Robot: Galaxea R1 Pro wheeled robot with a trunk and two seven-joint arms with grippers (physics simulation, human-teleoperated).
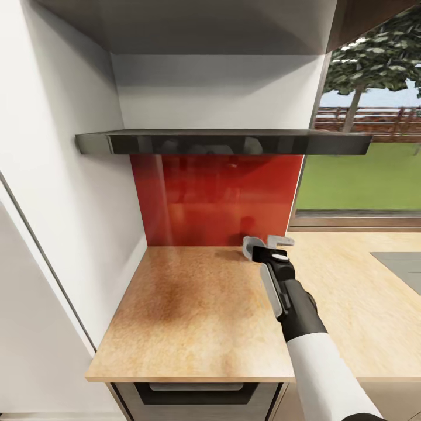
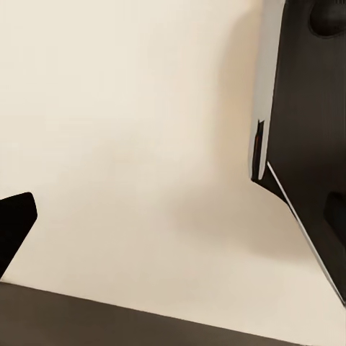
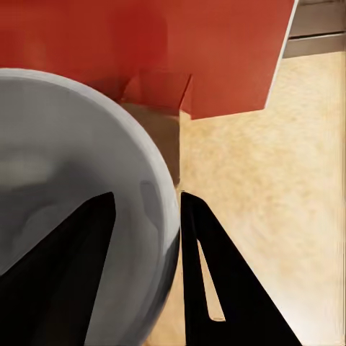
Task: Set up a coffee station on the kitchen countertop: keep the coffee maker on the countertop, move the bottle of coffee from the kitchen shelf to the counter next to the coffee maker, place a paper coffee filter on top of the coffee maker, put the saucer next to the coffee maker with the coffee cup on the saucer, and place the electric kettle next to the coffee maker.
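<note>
My right gripper (image 1: 266,244) reaches over the back of the kitchen countertop (image 1: 193,316), close to the red backsplash (image 1: 216,199). In the right wrist view the gripper (image 3: 148,198) is shut on the rim of the saucer (image 3: 65,144), a round white plate. One dark finger (image 3: 65,281) lies across the plate's face and the other finger (image 3: 216,281) is outside its edge. The saucer hangs above the pale wood-look worktop (image 3: 267,187). The left wrist view shows one dark fingertip (image 2: 14,227) against a pale surface. The coffee maker, bottle of coffee, coffee cup, filter and electric kettle are out of view.
A dark glossy hood (image 1: 222,142) juts out above the backsplash. A tall white cabinet side (image 1: 64,193) bounds the counter on the left. A grey inset panel (image 1: 400,266) lies in the worktop at the right, below a window (image 1: 362,175).
</note>
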